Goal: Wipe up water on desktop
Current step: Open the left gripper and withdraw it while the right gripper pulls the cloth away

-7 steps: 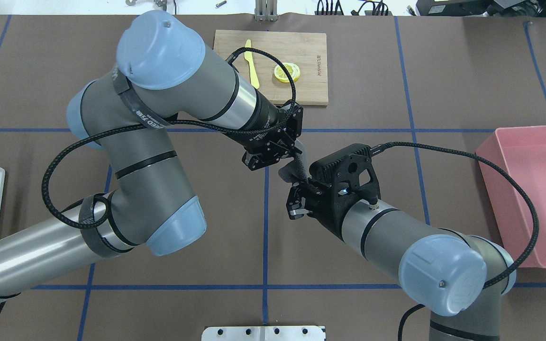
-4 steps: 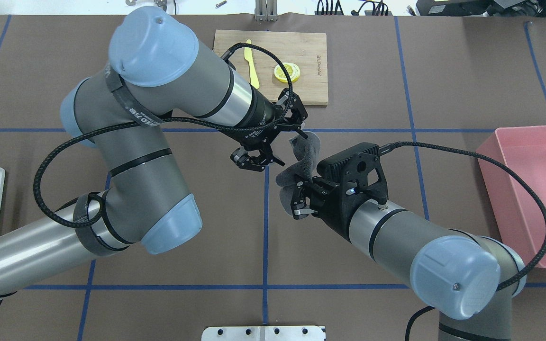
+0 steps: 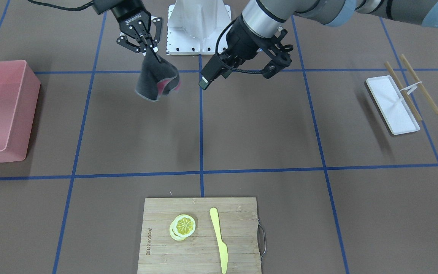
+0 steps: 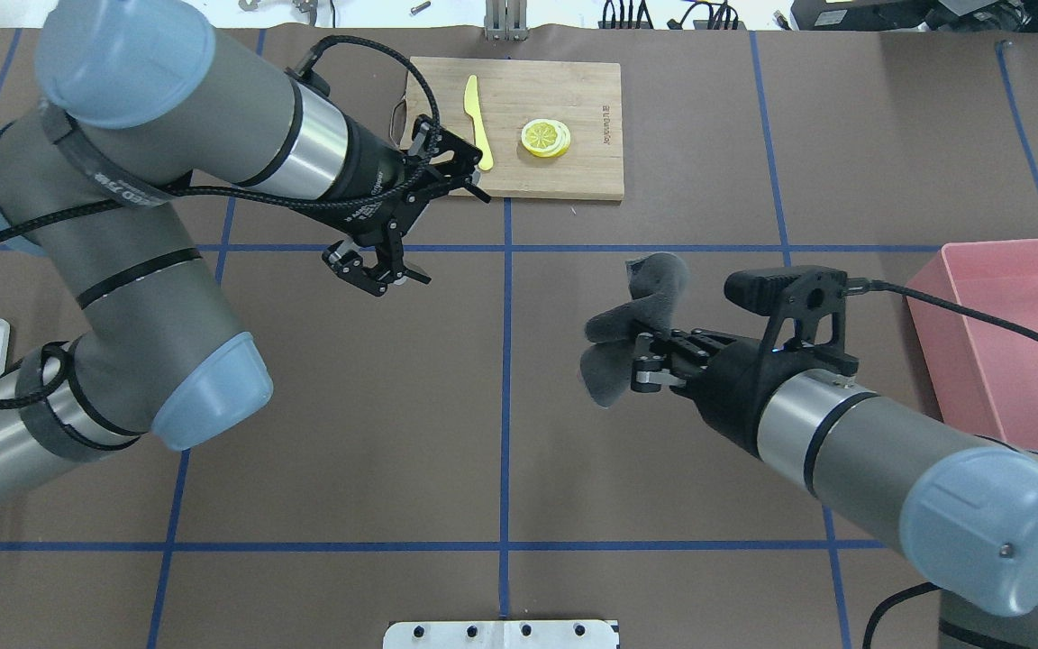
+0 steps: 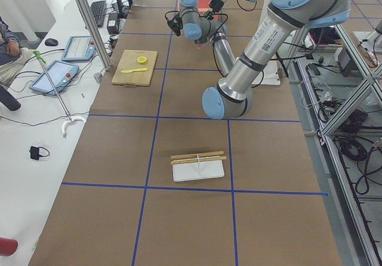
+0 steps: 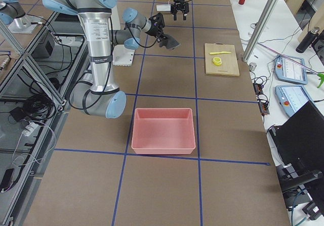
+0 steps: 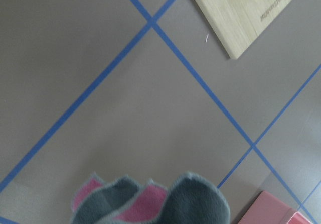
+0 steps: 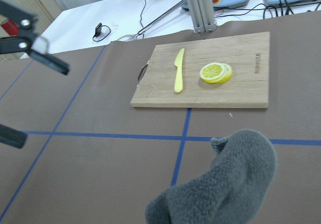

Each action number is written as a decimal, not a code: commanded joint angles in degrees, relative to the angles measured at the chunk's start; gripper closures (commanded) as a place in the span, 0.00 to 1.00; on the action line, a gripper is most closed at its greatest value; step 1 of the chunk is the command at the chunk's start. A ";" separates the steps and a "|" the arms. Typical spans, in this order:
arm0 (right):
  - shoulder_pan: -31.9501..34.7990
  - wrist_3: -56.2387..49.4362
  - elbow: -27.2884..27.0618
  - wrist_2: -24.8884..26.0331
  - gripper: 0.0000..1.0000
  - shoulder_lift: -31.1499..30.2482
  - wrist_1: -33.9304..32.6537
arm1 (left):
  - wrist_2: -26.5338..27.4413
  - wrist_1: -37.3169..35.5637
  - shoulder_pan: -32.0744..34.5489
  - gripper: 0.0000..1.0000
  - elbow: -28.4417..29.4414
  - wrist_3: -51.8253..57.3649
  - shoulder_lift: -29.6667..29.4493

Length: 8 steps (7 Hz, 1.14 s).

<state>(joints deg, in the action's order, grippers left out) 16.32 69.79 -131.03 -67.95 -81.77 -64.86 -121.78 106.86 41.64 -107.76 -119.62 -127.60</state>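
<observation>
Cloth (image 4: 634, 311) now solely in right gripper (image 4: 648, 362); left gripper (image 4: 449, 236) released, withdrawn.

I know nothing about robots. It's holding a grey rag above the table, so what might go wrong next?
1. The right gripper pinches the grey cloth at one small spot and the rest dangles, so it may slip out during wiping.
2. No water shows on the desktop in any view, so the wipe may miss it.
3. The open left gripper hangs nearby; a wide sweep might hit it.
</observation>
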 commanded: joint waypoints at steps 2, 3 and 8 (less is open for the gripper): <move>6.87 0.97 0.41 -8.48 1.00 -12.07 -0.18 | -4.67 -0.08 4.05 0.03 -3.07 7.03 7.61; 7.76 0.97 2.07 -13.30 1.00 -15.66 -0.18 | -6.79 -0.16 6.41 0.03 -3.07 8.95 8.93; 6.72 6.19 11.73 -27.76 1.00 -6.17 -0.35 | -12.26 -0.17 12.59 0.03 -4.91 24.77 17.99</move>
<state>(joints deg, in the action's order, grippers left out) 24.04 72.27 -122.21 -94.12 -92.51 -65.12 -133.94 106.70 53.98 -112.18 -97.24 -111.04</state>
